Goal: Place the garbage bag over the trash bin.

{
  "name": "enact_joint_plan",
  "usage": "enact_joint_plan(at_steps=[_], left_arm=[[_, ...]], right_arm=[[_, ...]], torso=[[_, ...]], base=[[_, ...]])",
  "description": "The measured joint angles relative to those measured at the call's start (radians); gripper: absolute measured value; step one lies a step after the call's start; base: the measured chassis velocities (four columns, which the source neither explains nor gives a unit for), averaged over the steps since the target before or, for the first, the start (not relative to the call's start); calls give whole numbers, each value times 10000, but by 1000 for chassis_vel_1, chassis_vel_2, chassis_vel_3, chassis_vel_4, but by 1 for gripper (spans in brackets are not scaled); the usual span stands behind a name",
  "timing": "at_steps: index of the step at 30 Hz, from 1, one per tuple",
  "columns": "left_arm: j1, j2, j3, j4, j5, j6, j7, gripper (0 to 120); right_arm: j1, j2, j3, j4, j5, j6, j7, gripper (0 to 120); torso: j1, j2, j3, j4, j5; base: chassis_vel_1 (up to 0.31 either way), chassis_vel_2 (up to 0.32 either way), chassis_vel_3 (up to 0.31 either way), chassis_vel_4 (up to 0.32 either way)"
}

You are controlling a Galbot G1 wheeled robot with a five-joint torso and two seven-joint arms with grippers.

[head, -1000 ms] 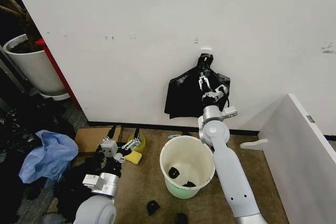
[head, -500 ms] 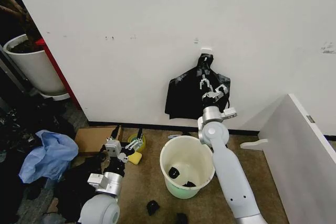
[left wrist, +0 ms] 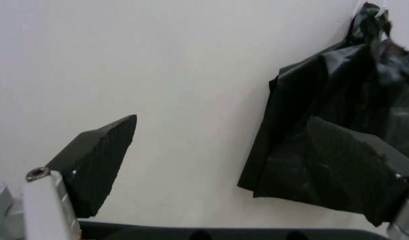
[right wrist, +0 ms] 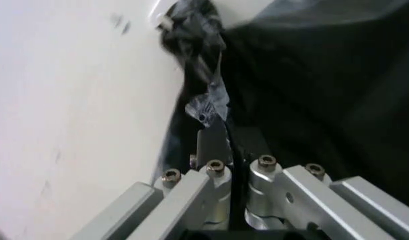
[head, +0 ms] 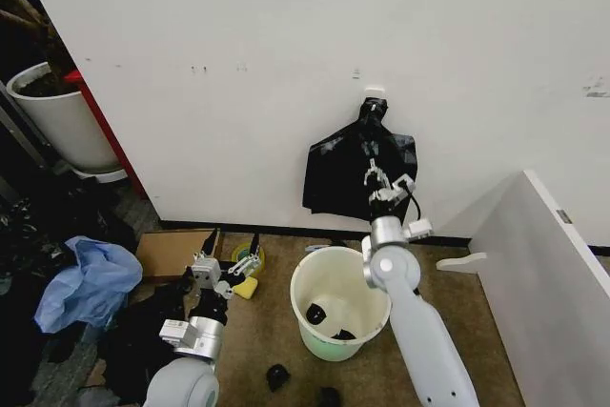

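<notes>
Right tool [head: 379, 176] lower; bin [head: 340, 303] with black scraps [head: 315, 313].

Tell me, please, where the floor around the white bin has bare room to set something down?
Bare brown floor lies right of the trash bin, toward the white panel. Left is crowded: yellow sponge, cardboard, blue cloth.

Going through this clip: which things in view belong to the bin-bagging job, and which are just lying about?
Job:
- trash bin
- garbage bag, pinched by the right pincer at the hanging black bundle
- left pincer, open, raised off the floor

Lying about:
- blue cloth
- plant pot
- yellow sponge
- cardboard
</notes>
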Motion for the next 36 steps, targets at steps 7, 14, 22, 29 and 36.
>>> enact_joint_plan(at_steps=[7, 14, 22, 29, 36], left_arm=[[-69, -38, 58, 23, -13, -14, -24, 100], [-219, -59, 138, 114, -13, -18, -24, 100], [-541, -53, 169, 241, -124, 8, -23, 100], [-722, -64, 190, 368, -181, 32, -15, 100], [-758, -44, 195, 364, -194, 42, -1, 100]], right_arm=[[-1481, -618, -105, 807, -1209, 196, -414, 0], [-2798, -1138, -9, 874, -3200, 463, -479, 0], [-3851, -1672, -64, 674, -4759, 837, -483, 0], [-4362, -1936, -60, 408, -5562, 1336, -644, 0], [-4632, -2035, 59, 203, -6709, 2027, -1202, 0]], torso=[[0, 0, -1, -1, 0], [0, 0, -1, -1, 0], [0, 0, -1, 0, 0], [0, 0, 0, -1, 0], [0, 0, 0, 0, -1]], base=[[0, 0, 0, 0], [0, 0, 0, 0], [0, 0, 0, 0], [0, 0, 0, 0], [0, 0, 0, 0]])
